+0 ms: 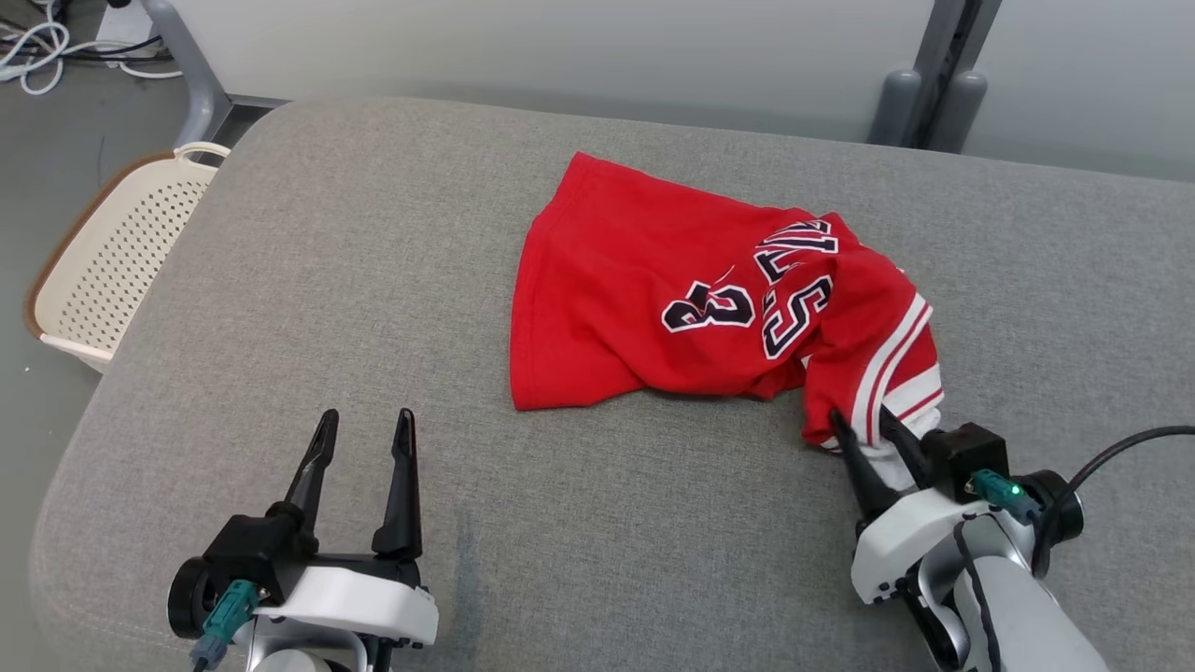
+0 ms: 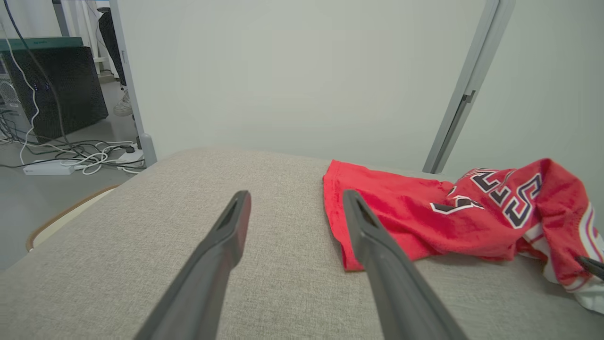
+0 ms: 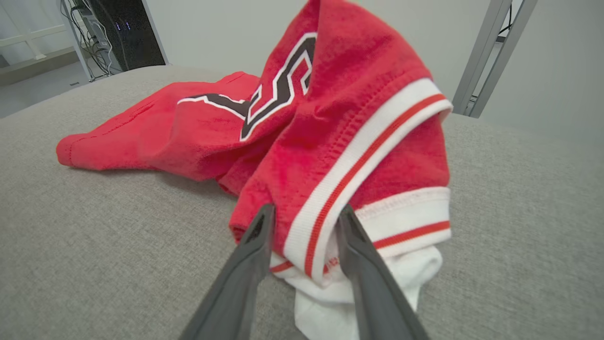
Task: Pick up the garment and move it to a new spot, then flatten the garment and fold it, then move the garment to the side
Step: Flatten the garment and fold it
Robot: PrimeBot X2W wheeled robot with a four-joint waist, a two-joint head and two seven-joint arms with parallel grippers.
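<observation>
Left gripper (image 1: 366, 417) nearest, jaws wide apart and empty above the grey padded bench (image 1: 373, 280), right gripper (image 1: 859, 415) straddling the white-striped hem of the red garment (image 1: 635, 299), fingers partly closed, firm hold impossible to tell, garment crumpled right of mid-bench, cream perforated basket (image 1: 112, 261) on the floor beside the bench's left edge, cables (image 1: 37, 47) beyond.

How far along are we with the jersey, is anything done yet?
Done: nothing that shows. The red jersey lies crumpled on the grey pad.
In hand: the first pickup. The right gripper has its fingers either side of the white-striped edge, jaws not yet clamped. The left gripper is open, apart from the cloth.
Left: lift and move, flatten, fold, set aside.
</observation>
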